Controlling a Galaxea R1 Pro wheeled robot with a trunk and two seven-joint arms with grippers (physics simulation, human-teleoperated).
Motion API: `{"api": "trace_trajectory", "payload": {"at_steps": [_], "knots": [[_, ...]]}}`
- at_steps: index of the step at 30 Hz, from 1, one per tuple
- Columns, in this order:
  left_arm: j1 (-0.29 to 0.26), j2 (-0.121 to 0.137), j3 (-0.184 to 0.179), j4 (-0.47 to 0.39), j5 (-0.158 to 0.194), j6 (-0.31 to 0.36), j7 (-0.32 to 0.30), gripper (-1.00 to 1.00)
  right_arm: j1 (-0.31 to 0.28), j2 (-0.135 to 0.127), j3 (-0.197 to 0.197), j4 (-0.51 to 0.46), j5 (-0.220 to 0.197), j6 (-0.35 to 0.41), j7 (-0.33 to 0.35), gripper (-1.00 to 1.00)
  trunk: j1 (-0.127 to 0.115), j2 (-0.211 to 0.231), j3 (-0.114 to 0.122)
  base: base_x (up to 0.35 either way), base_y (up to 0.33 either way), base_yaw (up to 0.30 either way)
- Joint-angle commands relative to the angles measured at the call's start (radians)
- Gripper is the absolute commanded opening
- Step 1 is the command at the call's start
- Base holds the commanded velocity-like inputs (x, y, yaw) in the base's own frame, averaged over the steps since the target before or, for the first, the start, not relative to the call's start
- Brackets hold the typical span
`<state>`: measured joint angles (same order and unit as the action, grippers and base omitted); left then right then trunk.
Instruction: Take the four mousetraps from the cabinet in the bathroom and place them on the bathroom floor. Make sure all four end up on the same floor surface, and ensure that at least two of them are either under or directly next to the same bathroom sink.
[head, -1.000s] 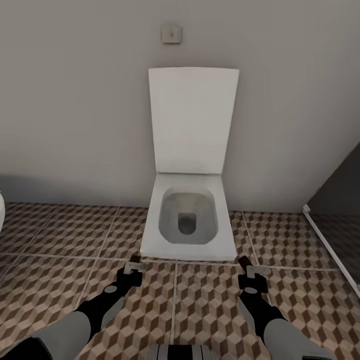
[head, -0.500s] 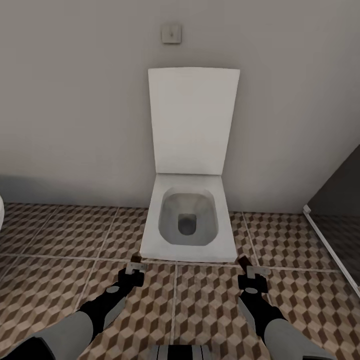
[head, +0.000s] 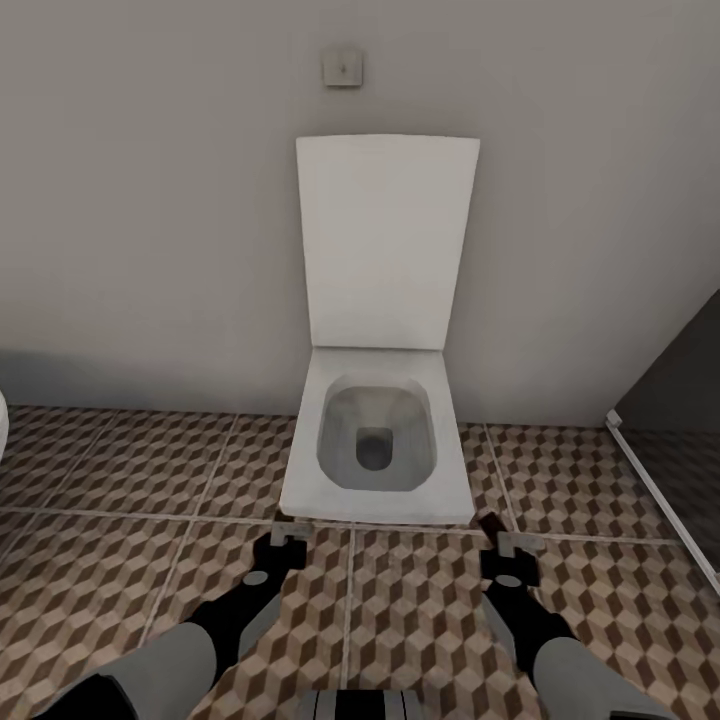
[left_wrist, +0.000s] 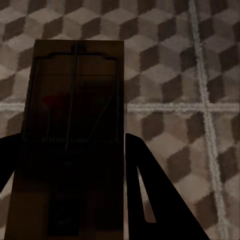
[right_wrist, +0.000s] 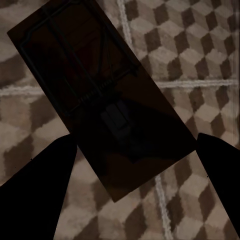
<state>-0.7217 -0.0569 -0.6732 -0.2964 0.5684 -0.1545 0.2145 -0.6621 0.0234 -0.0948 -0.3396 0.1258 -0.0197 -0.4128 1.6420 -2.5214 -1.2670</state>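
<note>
Tan wood, dark wire, red mark: two mousetraps, one per gripper.

Item 1. Mousetrap (left_wrist: 75, 145), in the left wrist view, lies lengthwise between the dark fingers (left_wrist: 155, 200) of the left gripper (head: 288, 542), which is closed on its long edges. Board upright along the finger line; wire bow and red spot visible, though deeply shaded.

Item 2. Mousetrap (right_wrist: 100, 100), in the right wrist view, is held by the right gripper (head: 502, 535), skewed diagonally across the fingers (right_wrist: 35, 190). The jaws stand wider here; the exact contact points are hidden beneath the board.

Location. Both are carried low over the bathroom floor (head: 120, 560), cube-patterned tiles with pale grout, directly before a white toilet (head: 378, 440) with its lid (head: 385, 240) raised against the grey wall (head: 150, 200). A small wall plate (head: 342, 67) sits above.

Handling, by judgement. Light, stiff, thin boards; likely to pivot or slip if pinched off-centre, as the skewed one suggests. Best taken across the long edges near mid-length, clear of the sprung wire. Flat underside should settle steadily on tile when released close to it.
</note>
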Motion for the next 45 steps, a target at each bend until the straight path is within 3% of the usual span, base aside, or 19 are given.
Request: {"api": "trace_trajectory", "payload": {"at_steps": [1, 6, 21, 32, 45], "knots": [[-0.001, -0.003, -0.009, 0.0, 0.005, -0.005, 0.025, -1.0, -0.001, -0.003, -0.009, 0.001, 0.01, -0.002, 0.0, -1.0, 0.0, 0.0, -0.001, 0.0, 0.0, 0.0], [-0.001, -0.005, -0.01, -0.001, 0.005, -0.008, 0.05, -1.0, 0.0, -0.008, -0.009, 0.001, 0.008, -0.002, 0.0, -1.0, 0.0, 0.0, -0.001, 0.0, 0.0, 0.0], [-0.001, -0.001, -0.01, -0.001, 0.004, -0.01, 0.045, -1.0, -0.001, -0.008, -0.008, 0.001, 0.008, -0.001, 0.0, -1.0, 0.007, -0.004, -0.059, 0.0, 0.0, 0.0], [-0.001, 0.0, -0.011, -0.002, 0.002, -0.012, 0.056, -1.0, -0.001, -0.008, -0.007, 0.001, 0.006, -0.002, 0.0, -1.0, 0.007, -0.004, -0.059, 0.0, 0.0, 0.0], [-0.001, 0.0, -0.011, -0.002, 0.002, -0.012, 0.058, -1.0, -0.001, -0.009, -0.008, 0.001, 0.005, -0.002, 0.002, -1.0, 0.012, -0.007, -0.109, 0.0, 0.0, 0.0]]}}
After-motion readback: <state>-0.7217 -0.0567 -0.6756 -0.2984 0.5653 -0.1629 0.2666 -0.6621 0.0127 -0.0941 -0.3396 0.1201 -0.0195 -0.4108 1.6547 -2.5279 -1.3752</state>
